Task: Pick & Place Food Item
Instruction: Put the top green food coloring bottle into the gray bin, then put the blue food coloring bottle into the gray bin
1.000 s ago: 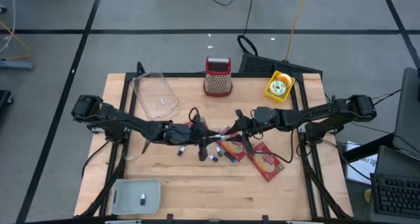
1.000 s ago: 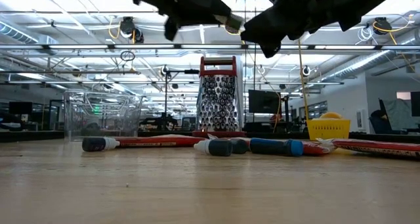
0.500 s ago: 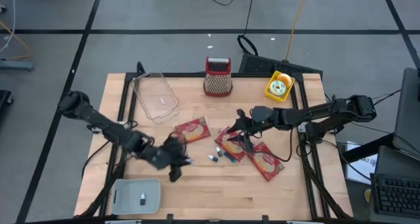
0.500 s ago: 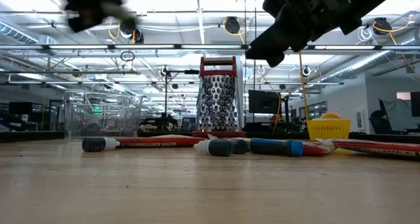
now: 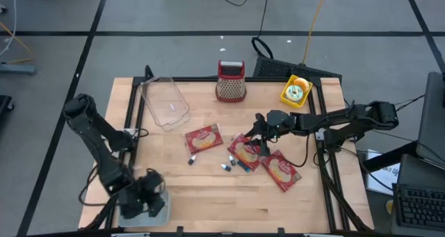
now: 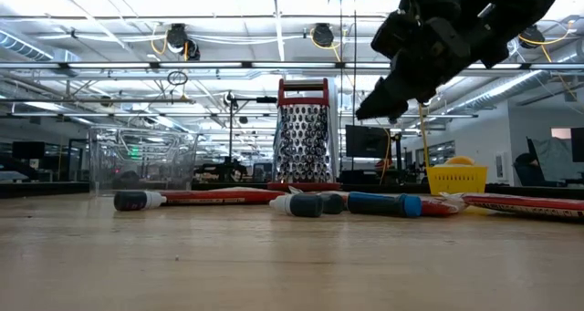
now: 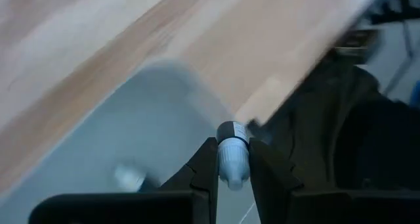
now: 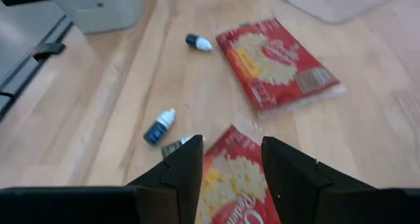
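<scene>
Three red food packets lie flat mid-table (image 5: 203, 137) (image 5: 245, 152) (image 5: 281, 171), with small dropper bottles (image 5: 226, 167) between them. My right gripper (image 5: 254, 134) hangs open just above the middle packet (image 8: 236, 178), fingers slanting down and touching nothing. At the near-left corner, my left gripper (image 5: 147, 195) hovers over a grey tray (image 5: 161, 210) and is shut on a small dark bottle (image 7: 232, 163) with a white cap. My left gripper pinches the small bottle's white cap (image 7: 232, 171) between its two fingers, with the dark body (image 7: 230, 130) sticking out past the fingertips. The fingers slant down from above. The bottle is lifted clear, above the grey tray (image 7: 131, 138).
A clear plastic container (image 5: 164, 101), a red-topped grater (image 5: 231, 82) and a yellow basket (image 5: 295, 91) stand along the far edge. More small bottles (image 8: 159, 127) (image 8: 197, 42) lie on the bare wood near the packets. The near middle of the table is open wood.
My left gripper has swung from the middle of the table toward the near-left corner and now hangs over the grey tray, its wrist rolled, fingers still shut. My right gripper has sunk a little toward the middle packet.
</scene>
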Motion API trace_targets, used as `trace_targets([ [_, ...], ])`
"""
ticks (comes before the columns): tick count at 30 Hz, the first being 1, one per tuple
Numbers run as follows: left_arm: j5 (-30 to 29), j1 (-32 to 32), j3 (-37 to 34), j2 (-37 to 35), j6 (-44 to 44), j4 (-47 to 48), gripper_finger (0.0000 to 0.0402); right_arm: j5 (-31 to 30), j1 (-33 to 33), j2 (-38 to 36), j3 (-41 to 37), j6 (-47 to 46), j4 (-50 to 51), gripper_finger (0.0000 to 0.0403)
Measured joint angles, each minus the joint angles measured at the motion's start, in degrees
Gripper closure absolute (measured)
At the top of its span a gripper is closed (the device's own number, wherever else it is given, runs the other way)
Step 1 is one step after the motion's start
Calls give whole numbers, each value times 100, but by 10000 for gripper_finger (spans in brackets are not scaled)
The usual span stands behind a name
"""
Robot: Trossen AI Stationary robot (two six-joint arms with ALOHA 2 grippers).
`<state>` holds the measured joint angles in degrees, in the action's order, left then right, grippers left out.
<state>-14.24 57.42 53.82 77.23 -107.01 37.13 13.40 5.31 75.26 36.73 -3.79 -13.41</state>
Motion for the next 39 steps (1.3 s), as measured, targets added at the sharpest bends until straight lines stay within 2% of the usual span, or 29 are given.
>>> trace_targets([
  [4,122,304,0,0,-1345,460,339,-5,38,0,-98,0,-6,259],
  [6,123,403,0,0,-1677,527,339,-3,36,0,-118,-1,3,259],
  [12,76,431,0,0,-2106,476,330,5,36,0,-120,-2,-3,259],
  [20,-137,433,0,0,-2165,478,255,16,34,0,-120,-3,-4,259],
  [24,-364,433,0,0,-2021,480,229,16,34,0,-120,-3,-4,257],
  [27,-830,415,0,0,-1730,450,220,18,34,0,-120,-8,-13,258],
  [31,-2016,261,2,0,-750,77,218,20,34,0,-120,-160,-205,259],
  [35,-2901,-78,2,0,937,-652,218,21,34,-3,-120,-201,-337,257],
  [39,-3188,-553,2,0,3093,-1604,218,111,23,-52,-120,-491,-379,260],
])
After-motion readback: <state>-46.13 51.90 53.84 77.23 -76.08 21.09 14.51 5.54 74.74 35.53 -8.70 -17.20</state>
